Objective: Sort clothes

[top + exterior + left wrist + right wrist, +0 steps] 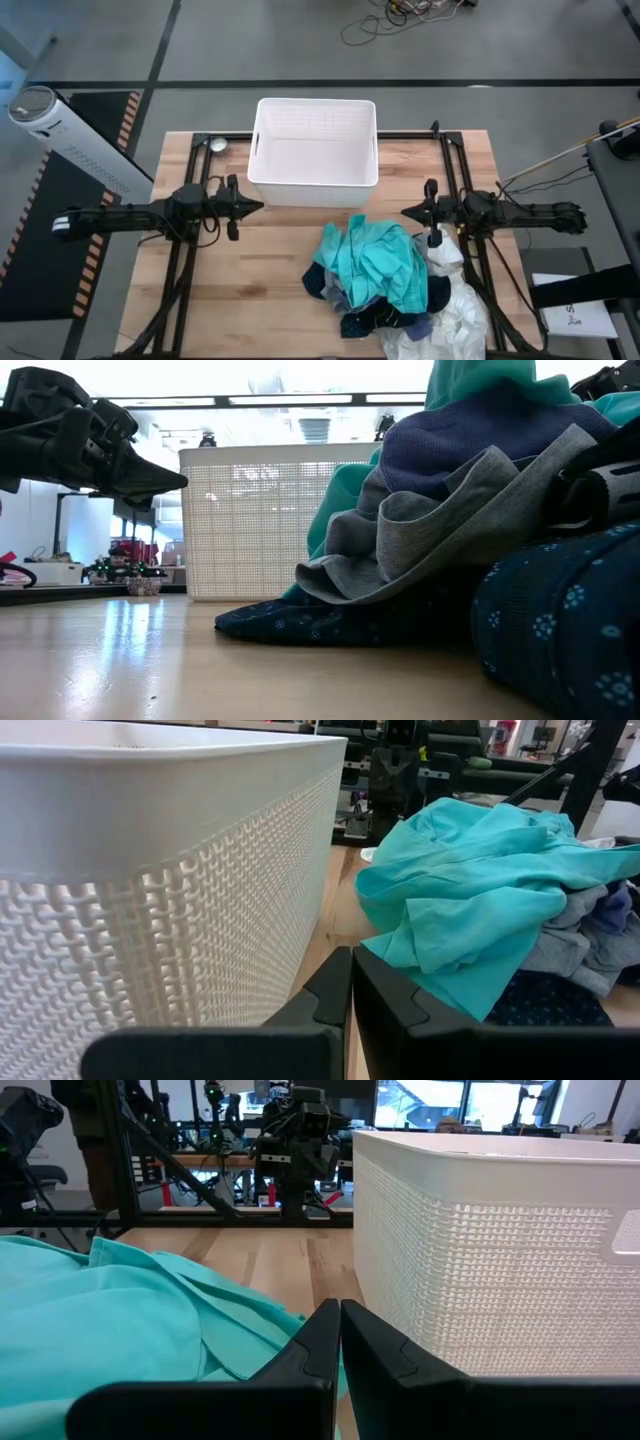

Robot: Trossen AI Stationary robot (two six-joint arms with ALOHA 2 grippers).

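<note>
Both arms hung over the worktop (250,290) with fingers pressed together, holding nothing: the left gripper (257,207) just off the white basket's (315,150) near-left corner, the right gripper (407,212) beyond its near-right corner. The clothes (385,275) lay heaped below and between the tips, bare wood open toward the left fingers
</note>
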